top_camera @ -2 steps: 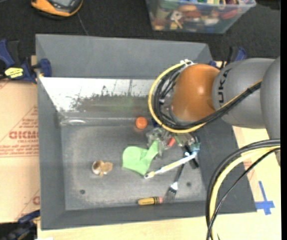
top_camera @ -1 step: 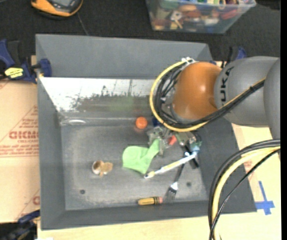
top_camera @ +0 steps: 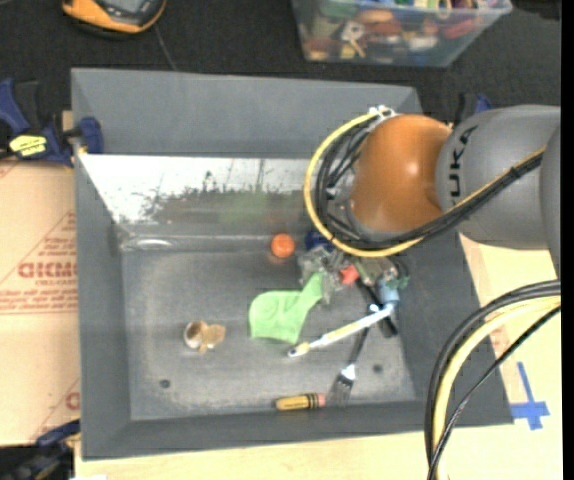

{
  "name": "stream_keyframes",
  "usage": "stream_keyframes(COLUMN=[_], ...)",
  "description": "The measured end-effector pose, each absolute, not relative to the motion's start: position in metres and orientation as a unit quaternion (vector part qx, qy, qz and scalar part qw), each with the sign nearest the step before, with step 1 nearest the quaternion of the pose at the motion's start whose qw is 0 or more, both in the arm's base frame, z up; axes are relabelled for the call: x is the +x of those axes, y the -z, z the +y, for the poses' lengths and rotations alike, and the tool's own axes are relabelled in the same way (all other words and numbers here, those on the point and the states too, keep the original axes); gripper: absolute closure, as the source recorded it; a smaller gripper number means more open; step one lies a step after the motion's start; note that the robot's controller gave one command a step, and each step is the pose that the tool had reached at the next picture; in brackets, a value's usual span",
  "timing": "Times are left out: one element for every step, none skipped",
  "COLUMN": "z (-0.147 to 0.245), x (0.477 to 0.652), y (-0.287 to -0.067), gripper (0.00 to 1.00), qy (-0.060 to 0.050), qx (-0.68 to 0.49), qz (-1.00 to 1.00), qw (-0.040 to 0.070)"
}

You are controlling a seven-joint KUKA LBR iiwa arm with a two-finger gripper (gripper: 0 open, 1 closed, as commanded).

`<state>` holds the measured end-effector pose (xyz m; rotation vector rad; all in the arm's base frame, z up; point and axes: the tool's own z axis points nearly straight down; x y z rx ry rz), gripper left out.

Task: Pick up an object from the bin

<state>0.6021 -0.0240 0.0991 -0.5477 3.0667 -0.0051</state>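
Hanging low in the right middle of the bin (top_camera: 157, 298), the gripper (top_camera: 325, 266) meets the upper-right tip of a crumpled green piece (top_camera: 279, 315). The piece stretches away down and to the left. Whether the jaws are wide or narrow cannot be told. A white toothbrush (top_camera: 339, 334) lies just beside the green piece, at its lower right.

We see the grey arm (top_camera: 507, 173) reach in from the right of the frame. Its wrist sits under a rounded orange cover (top_camera: 397, 173), looped by black and yellow cables (top_camera: 319, 183). The hand (top_camera: 332, 268) hangs just below that cover, right of centre.
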Motion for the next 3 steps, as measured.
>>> stream_keyframes(z=[-0.024,-0.024,-0.025], x=[0.600,0.603,0.603], y=[-0.132,-0.167,-0.190], gripper=[1.00,1.00,1.00], qy=[0.001,0.002,0.002], qx=[-0.176,-0.175,-0.174], qz=[0.984,0.984,0.985], qw=[0.009,0.015,0.014])
